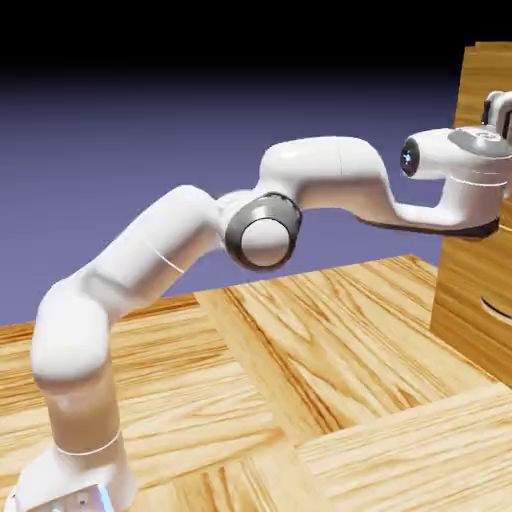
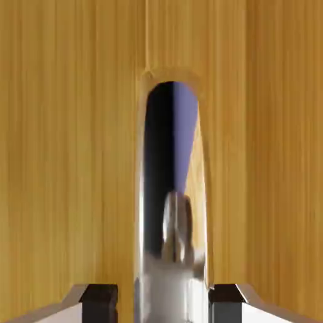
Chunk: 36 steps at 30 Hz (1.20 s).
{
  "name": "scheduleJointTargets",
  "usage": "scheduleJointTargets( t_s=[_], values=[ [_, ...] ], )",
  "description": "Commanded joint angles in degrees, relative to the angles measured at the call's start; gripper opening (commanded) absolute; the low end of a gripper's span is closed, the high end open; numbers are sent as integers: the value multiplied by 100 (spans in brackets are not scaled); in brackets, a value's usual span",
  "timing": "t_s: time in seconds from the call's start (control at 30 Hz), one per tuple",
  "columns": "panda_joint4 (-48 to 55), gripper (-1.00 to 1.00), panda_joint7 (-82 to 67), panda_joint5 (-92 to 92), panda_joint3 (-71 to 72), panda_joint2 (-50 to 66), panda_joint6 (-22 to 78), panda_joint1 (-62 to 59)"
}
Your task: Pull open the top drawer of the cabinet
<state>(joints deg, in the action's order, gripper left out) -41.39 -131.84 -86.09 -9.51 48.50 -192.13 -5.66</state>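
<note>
The hand view is filled by the golden-brown front of the top drawer (image 2: pixel 63 158). Its silver metal handle (image 2: pixel 170 189) runs up the middle. My gripper (image 2: pixel 164 304) straddles that handle. The right fingertip (image 2: pixel 226 304) lies against it, and the left fingertip (image 2: pixel 101 304) is a sliver away, so the jaws are closed in on the handle. In the exterior view the arm stretches to the right and the hand (image 1: pixel 495 115) meets the upper part of the cabinet (image 1: pixel 470 290) at the picture's edge. The fingers are cut off there.
Lower on the cabinet front, a pale curved handle (image 1: pixel 497 308) marks another drawer below the hand. A wood-grain floor (image 1: pixel 300 400) spreads under the arm. The robot's base (image 1: pixel 70 485) stands at the lower left.
</note>
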Motion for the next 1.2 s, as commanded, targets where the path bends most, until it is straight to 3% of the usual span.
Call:
scheduleJointTargets(
  t_s=[0.0, 0.67, 1.17],
  values=[
    [27, -100, 148, -250, 127, 17, 35, -58],
    [-483, -100, -254, -2905, 4273, 78, 1139, -1837],
    [-2979, -100, 2686, -6218, 6355, -1253, 1965, -3793]
  ],
)
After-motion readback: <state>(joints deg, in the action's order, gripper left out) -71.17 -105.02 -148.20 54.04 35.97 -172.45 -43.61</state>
